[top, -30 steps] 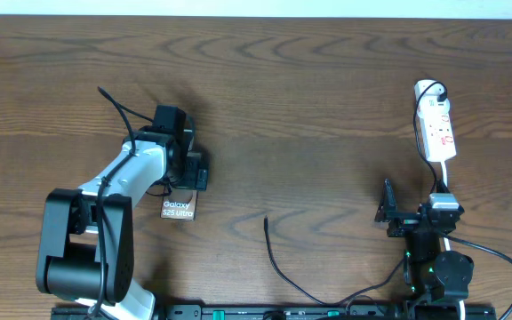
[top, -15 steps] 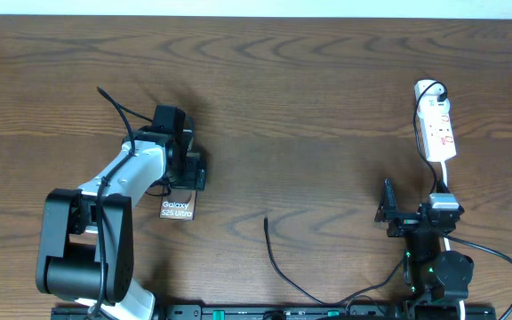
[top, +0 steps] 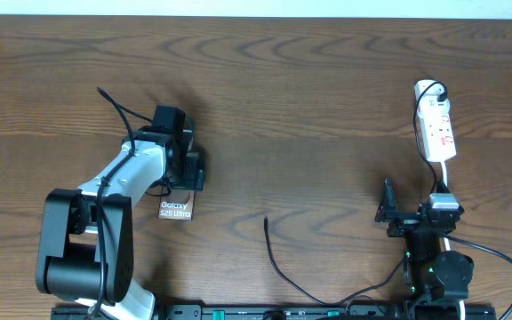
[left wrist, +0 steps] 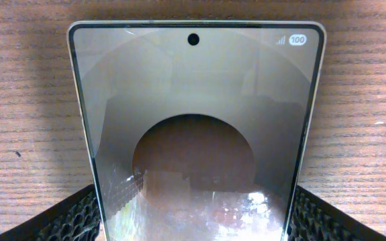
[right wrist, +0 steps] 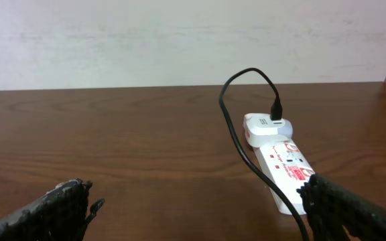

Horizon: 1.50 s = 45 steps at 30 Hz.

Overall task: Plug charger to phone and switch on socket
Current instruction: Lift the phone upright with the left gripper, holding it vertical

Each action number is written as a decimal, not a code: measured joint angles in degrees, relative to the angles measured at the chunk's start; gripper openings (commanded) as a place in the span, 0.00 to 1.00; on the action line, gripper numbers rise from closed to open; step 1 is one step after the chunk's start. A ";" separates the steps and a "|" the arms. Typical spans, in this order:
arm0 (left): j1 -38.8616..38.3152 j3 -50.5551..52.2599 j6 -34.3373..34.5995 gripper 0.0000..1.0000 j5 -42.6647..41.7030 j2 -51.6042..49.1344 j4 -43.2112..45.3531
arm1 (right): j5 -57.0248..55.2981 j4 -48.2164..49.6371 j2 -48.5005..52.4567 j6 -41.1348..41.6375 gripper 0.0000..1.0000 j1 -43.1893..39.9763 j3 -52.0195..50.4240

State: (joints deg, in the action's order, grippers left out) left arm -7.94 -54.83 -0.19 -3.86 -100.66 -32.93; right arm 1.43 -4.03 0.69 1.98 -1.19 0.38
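Note:
The phone (top: 176, 210) lies flat on the wooden table at the left, and only its lettered end shows from under my left gripper (top: 180, 178). In the left wrist view the phone (left wrist: 193, 100) fills the frame, its glass reflecting. My left gripper (left wrist: 193, 227) has its black pads (left wrist: 72, 217) against both long edges. The charger's plug tip (top: 266, 220) lies loose at the centre front, its thin cable curving toward the near edge. The socket (top: 436, 129) lies at the far right. My right gripper (top: 412, 213) stands open and empty in front of the socket (right wrist: 283, 167).
A white adapter (right wrist: 267, 126) sits in the socket's far end, and a black cable (right wrist: 236, 134) loops from it toward the right arm. A white wall runs behind the table's far edge. Thick black arm cables trail along the near edge (top: 487, 253).
The left gripper's fingers have drawn in against the phone's sides, and the phone's lettered end has shifted a touch to the left. The right arm has not moved.

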 measured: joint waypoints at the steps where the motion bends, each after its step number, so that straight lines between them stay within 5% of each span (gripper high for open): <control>1: 0.00 0.00 0.02 0.84 0.00 0.00 0.00 | 0.00 -0.02 0.00 -0.02 0.99 0.00 0.00; 21: 0.00 0.00 0.00 0.72 0.00 0.11 -0.04 | 0.00 0.00 0.00 0.00 0.99 0.00 0.00; 36: 0.00 0.00 0.00 0.36 0.00 0.11 -0.04 | 0.00 -0.02 0.00 0.00 0.99 0.00 0.00; 41: 0.00 0.00 0.00 0.08 0.00 0.11 -0.04 | 0.02 -0.02 0.00 -0.02 0.99 0.00 0.00; 45: 0.00 0.00 0.00 0.08 0.00 0.11 -0.04 | 0.00 -0.02 0.00 -0.02 0.99 0.00 0.00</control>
State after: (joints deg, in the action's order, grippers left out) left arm -7.94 -54.83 -0.19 -3.86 -100.55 -32.97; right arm 1.43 -4.05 0.69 1.96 -1.19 0.38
